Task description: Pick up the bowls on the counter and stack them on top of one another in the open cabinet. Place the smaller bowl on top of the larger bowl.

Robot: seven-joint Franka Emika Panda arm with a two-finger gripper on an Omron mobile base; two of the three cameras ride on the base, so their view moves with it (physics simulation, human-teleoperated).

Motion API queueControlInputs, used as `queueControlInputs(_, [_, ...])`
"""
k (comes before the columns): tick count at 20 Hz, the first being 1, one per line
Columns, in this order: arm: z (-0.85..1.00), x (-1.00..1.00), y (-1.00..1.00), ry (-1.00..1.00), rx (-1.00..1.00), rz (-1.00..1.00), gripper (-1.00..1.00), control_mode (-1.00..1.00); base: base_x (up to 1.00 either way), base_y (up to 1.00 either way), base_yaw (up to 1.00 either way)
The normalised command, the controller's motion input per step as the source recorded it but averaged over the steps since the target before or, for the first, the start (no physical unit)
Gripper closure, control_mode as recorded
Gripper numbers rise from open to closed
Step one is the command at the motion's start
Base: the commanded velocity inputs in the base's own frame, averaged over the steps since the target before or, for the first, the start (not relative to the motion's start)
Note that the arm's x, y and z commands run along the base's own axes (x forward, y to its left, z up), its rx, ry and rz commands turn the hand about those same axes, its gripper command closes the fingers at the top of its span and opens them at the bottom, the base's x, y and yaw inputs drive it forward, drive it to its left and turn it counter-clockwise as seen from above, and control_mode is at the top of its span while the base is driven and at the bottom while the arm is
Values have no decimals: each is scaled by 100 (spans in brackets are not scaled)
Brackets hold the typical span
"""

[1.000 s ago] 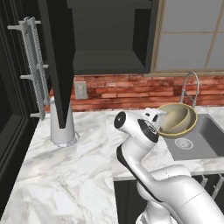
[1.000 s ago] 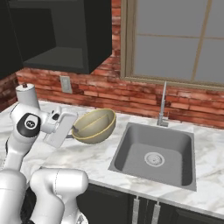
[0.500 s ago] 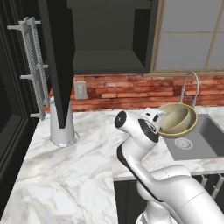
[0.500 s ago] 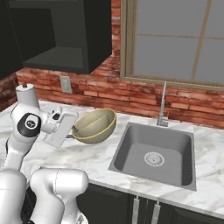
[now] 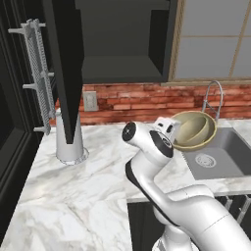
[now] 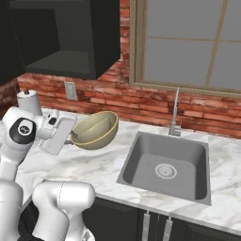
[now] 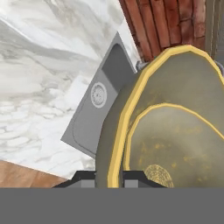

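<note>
My end effector (image 7: 108,177) is pinching the rim of the larger bowl (image 5: 192,130), one finger on each side of its wall, and I hold it tilted in the air above the tabletop (image 5: 78,196), just left of the sink (image 6: 167,169). The smaller bowl (image 7: 175,144) sits nested inside the larger one. The open cabinet (image 5: 120,44) lies up and to the left of the sink, its door (image 5: 66,63) swung outward.
</note>
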Motion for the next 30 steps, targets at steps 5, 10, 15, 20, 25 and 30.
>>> queueControlInputs(5, [39,0,37,0,0,7,100,-100,0,0,0])
queueControlInputs(10, [39,-3,33,0,0,11,100,-100,0,0,0])
queueControlInputs(15, [29,-3,19,0,0,15,100,-100,0,0,0])
queueControlInputs(20, [32,0,25,0,0,16,100,-100,0,0,0])
queueControlInputs(25, [34,0,23,0,-1,16,100,-100,0,0,0])
queueControlInputs(30, [36,0,21,0,-1,15,100,-100,0,0,0])
